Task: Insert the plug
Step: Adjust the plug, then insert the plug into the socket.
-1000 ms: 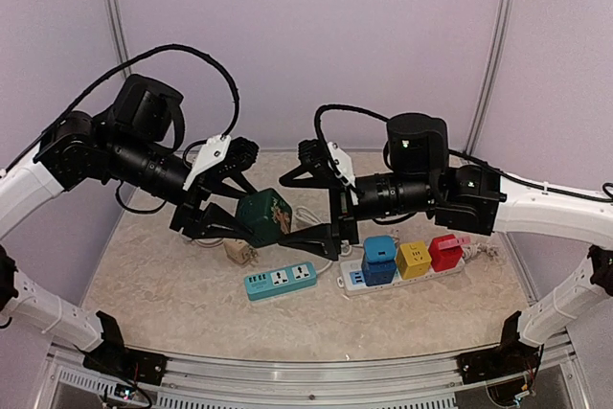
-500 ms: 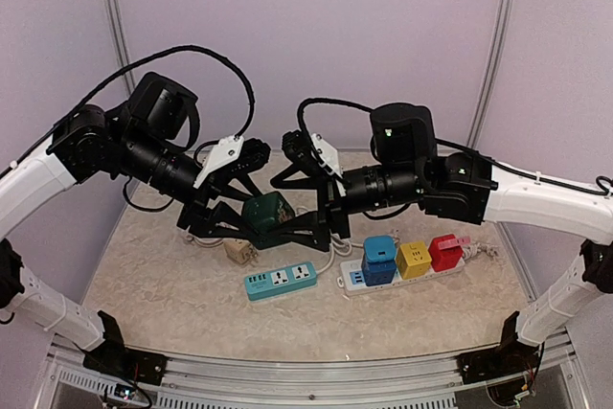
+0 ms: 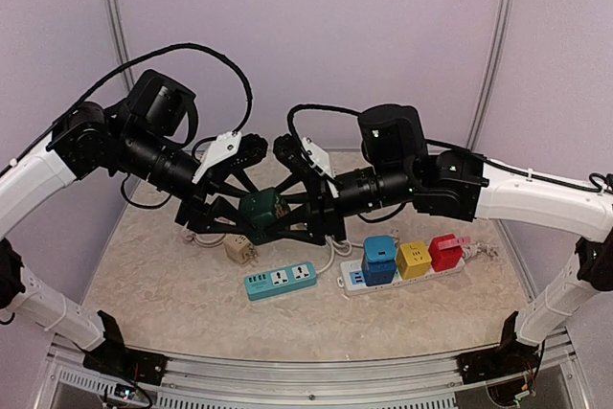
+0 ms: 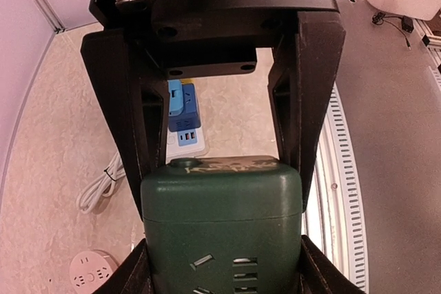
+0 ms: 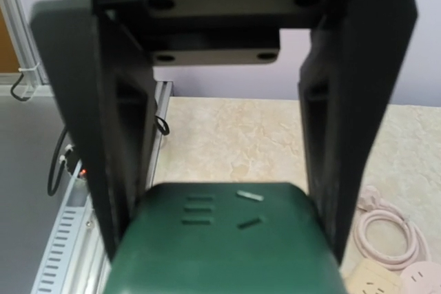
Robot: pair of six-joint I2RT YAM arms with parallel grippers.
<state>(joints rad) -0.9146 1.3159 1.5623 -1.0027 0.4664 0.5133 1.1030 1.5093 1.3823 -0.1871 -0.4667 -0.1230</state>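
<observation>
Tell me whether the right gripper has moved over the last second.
Yes. Against the blue cube adapter on the white power strip, the right gripper has shifted left, now straddling the dark green plastic socket cube.

A mottled beige desk [image 3: 163, 304] lies under the jaws, closed in by lilac walls [image 3: 316, 35] and edged on its near side by an aluminium rail [image 3: 306, 371]. Just below the jaws, on the left, sits a beige adapter [image 3: 239, 250] (its face is too small to read from above). A coiled white cable [image 3: 203, 239] lies beside it. To the lower right of the jaws, apart from them, a white power strip [image 3: 351, 281] carries a blue cube adapter [image 3: 379, 258], a yellow cube adapter [image 3: 413, 258] and a red cube adapter [image 3: 445, 250], side by side in a row.
</observation>
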